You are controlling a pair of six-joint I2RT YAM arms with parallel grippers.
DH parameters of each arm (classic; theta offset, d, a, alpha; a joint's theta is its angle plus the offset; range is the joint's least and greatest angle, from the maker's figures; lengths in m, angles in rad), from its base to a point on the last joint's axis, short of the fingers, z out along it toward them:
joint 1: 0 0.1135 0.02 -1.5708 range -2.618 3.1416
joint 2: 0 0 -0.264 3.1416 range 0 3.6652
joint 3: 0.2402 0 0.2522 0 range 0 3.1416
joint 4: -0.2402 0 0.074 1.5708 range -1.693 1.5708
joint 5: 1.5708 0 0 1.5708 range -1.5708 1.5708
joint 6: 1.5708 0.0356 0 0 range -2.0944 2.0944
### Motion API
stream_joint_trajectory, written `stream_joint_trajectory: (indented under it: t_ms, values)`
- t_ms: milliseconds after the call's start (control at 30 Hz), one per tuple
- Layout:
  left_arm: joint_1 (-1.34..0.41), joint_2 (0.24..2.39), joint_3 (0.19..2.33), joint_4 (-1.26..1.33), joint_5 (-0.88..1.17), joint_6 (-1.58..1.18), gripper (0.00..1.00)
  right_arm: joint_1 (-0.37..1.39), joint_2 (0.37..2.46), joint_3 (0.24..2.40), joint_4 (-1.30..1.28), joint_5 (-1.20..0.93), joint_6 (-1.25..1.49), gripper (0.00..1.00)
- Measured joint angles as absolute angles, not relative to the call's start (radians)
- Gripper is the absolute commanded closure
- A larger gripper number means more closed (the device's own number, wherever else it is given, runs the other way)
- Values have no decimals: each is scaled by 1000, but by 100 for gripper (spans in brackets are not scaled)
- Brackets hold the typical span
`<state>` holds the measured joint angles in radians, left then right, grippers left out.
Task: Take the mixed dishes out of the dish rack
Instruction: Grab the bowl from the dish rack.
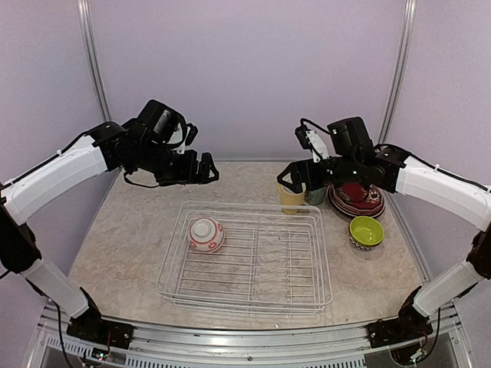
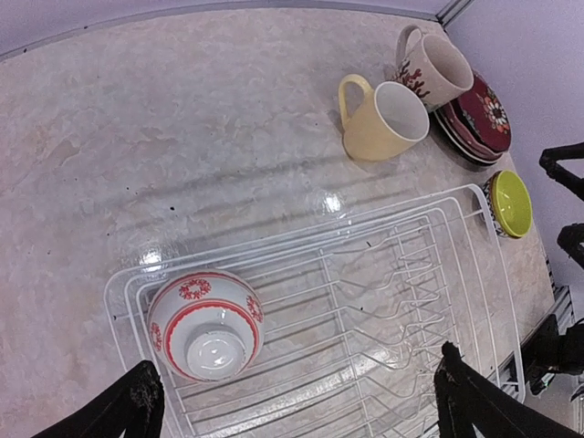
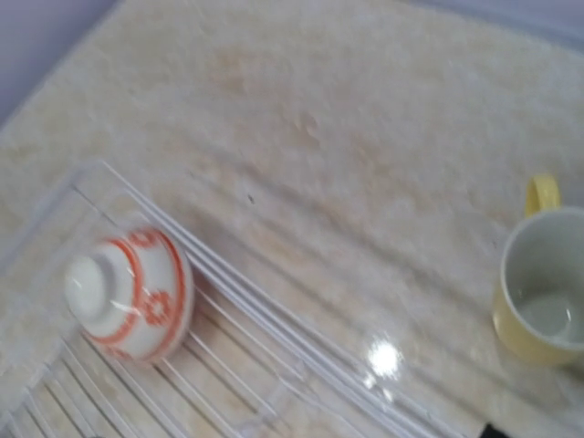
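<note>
One red-patterned ceramic small bowl [image 1: 206, 234], upturned, in the left far part of the silver-white wire dish rack [image 1: 323, 294]: we judge it light, slick, breakable; grip across its sides. Left pincer [image 1: 205, 170] released nearby; right pincer [image 1: 290, 181] released over pale yellow mug [image 1: 291, 202].

The top view looks down from above and behind the arms onto the whole bench [image 1: 130, 230]. The left wrist view looks steeply down from high over the dish rack [image 1: 245, 300]. The right wrist view sits closer, blurred, looking across toward the rack's far-left corner. All three share the red-patterned bowl [image 1: 205, 234] and pale yellow mug [image 1: 291, 199].
</note>
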<state>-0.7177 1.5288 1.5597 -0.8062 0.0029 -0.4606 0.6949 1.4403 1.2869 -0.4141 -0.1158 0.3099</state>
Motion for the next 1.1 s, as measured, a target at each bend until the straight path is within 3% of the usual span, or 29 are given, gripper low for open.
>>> stream_joint_trajectory:
  t_ms: [300, 633, 867, 1100]
  values:
    - [-799, 1530, 1513, -863, -50, -646, 2, 697, 1429, 1210, -253, -244, 388, 14]
    - [-705, 1361, 1279, -886, -79, -759, 3, 817, 1609, 1168, 27, -326, 644, 16]
    - [-599, 1183, 1061, -843, -10, -805, 13, 898, 1787, 1234, 73, -294, 804, 17]
    - [-595, 1163, 956, -766, 53, -827, 30, 952, 1927, 1369, 59, -225, 926, 17]
